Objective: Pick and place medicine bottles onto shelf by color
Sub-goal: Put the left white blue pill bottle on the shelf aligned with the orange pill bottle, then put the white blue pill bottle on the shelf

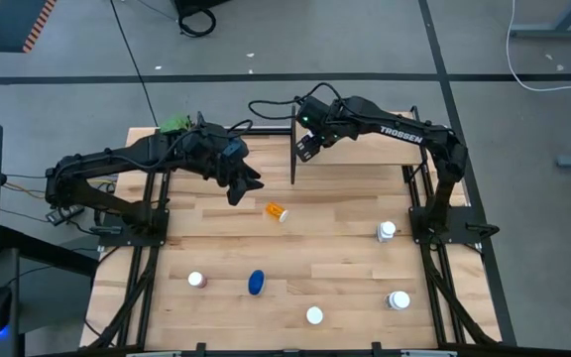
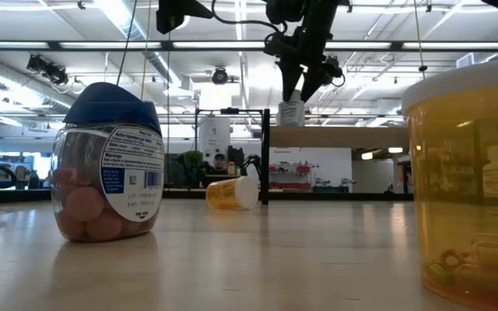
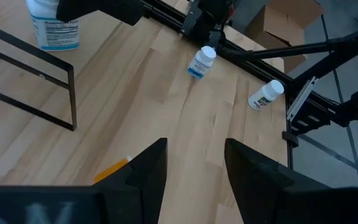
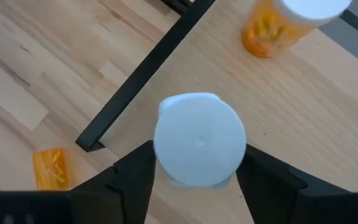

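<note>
The right gripper (image 4: 194, 180) grips a white-capped bottle (image 4: 199, 145) above the shelf (image 1: 365, 151), near its post. Releasing crooked could topple it; the left gripper (image 3: 194, 168) hangs open nearby

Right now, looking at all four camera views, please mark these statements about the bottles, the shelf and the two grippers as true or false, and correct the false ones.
1. The right gripper holds a white-capped bottle above the shelf. True.
2. The orange bottle near the shelf post stands upright. False: it lies on its side on the table.
3. The left gripper is shut on the orange bottle. False: its fingers are open and hold nothing.
4. The blue-capped bottle is on the table, not on the shelf. True.
5. An orange bottle with a white cap already stands on the shelf. True.
</note>
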Controlling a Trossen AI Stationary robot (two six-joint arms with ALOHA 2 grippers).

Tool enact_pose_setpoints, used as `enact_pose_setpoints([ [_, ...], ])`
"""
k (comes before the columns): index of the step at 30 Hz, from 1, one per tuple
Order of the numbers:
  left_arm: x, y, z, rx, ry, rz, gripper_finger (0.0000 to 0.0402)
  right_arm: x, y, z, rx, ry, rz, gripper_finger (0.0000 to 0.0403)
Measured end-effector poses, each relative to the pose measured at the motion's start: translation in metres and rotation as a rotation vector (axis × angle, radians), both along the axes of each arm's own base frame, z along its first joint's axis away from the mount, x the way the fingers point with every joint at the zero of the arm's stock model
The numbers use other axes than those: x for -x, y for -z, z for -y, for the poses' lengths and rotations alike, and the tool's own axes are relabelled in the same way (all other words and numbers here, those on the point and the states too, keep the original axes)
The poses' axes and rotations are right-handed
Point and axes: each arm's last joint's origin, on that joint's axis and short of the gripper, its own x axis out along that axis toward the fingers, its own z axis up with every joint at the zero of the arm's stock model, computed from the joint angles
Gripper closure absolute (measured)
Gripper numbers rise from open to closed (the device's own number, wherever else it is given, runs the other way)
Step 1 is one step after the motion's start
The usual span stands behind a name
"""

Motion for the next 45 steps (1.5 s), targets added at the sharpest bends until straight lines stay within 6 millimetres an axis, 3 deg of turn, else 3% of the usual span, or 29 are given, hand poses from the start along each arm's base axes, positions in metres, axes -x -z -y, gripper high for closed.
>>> enact_pose_setpoints([
  [6,0.0,0.0,0.0,0.0,0.0,-0.001,0.0235,0.003,-0.003,-0.001,-0.006,-0.002,0.005,0.0158],
  [14,0.0,0.0,0.0,-0.018,0.012,0.002,0.0235,0.029,-0.034,-0.016,0.001,0.029,0.066,0.0139],
  [21,-0.004,-0.005,-0.001,-0.034,0.015,0.063,0.0235,0.044,-0.03,-0.044,-0.059,0.014,-0.129,0.0139],
  [30,-0.004,-0.006,-0.001,-0.038,0.016,0.071,0.0235,0.04,-0.028,-0.095,-0.081,0.027,-0.166,0.0139],
  [35,-0.002,-0.008,0.0,-0.072,0.045,0.081,0.0235,0.045,-0.027,-0.125,0.001,0.036,-0.178,0.0147],
  [41,0.003,-0.012,0.0,-0.089,0.048,0.095,0.0234,0.093,0.0,-0.144,-0.04,0.129,-0.222,0.0163],
  [45,0.006,-0.014,-0.002,-0.092,0.041,0.108,0.0234,0.131,0.017,-0.153,-0.159,0.183,-0.11,0.0165],
])
